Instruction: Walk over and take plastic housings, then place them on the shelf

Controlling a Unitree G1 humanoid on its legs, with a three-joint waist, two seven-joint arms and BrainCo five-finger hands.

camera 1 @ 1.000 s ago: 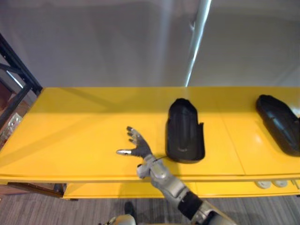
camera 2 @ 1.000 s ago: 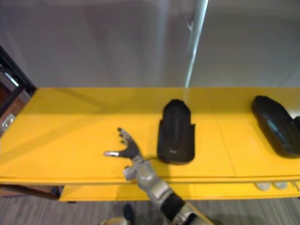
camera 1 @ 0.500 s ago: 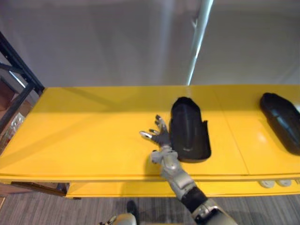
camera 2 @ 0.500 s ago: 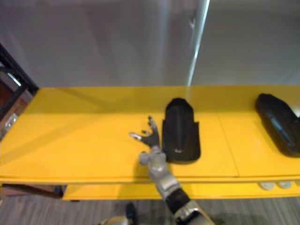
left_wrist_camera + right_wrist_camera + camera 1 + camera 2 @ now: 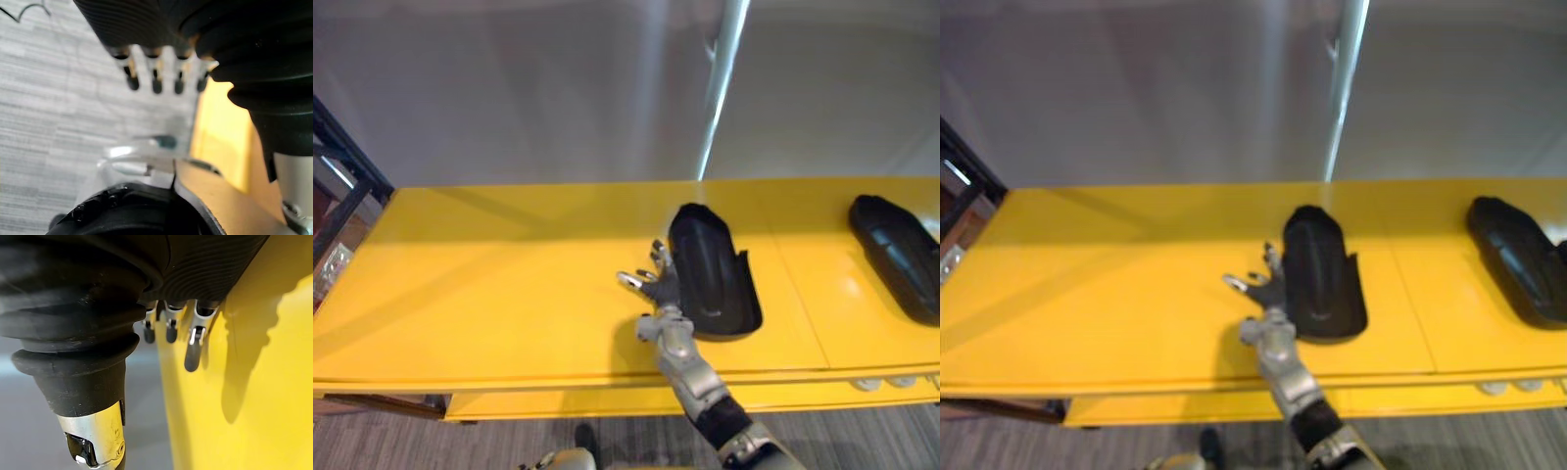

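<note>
The two head views look down on most of the yellow shelf (image 5: pixel 509 284). On it is the right hand (image 5: pixel 661 291), which reaches in from about 5 o'clock and lies a little right of the centre. Its fingers are spread apart and nearly straight, the thumb points toward 9 o'clock, and it holds nothing. The fingertips are at the 9 o'clock rim of a plastic housing (image 5: pixel 713 274), either touching it or just beside it; I cannot tell which. The right wrist view adds a very close look at the same hand: its fingers (image 5: pixel 192 350) hang straight over the yellow surface and their shadow falls on it. The left wrist view shows the left hand (image 5: pixel 155 81) over the grey floor (image 5: pixel 44 107). Its fingers are in a straight, relaxed row with nothing in them, and an edge of yellow shows past them. The plastic housing is a long black shell with a slight shine. It is rounded at its 12 o'clock end and wider at its 6 o'clock end, with a raised rim and a small notch on its 3 o'clock side. It lies flat on the shelf, at 3 o'clock from the hand. A second housing (image 5: pixel 896 257), also black and long, lies well apart at the 3 o'clock edge of the view, turned from about 11 to 5 o'clock and partly cut by the picture edge. The shelf carries these two housings. At 12 o'clock is a grey wall (image 5: pixel 509 88) with a bright upright strip (image 5: pixel 722 78), and at 9 o'clock a black rack frame (image 5: pixel 340 162).
</note>
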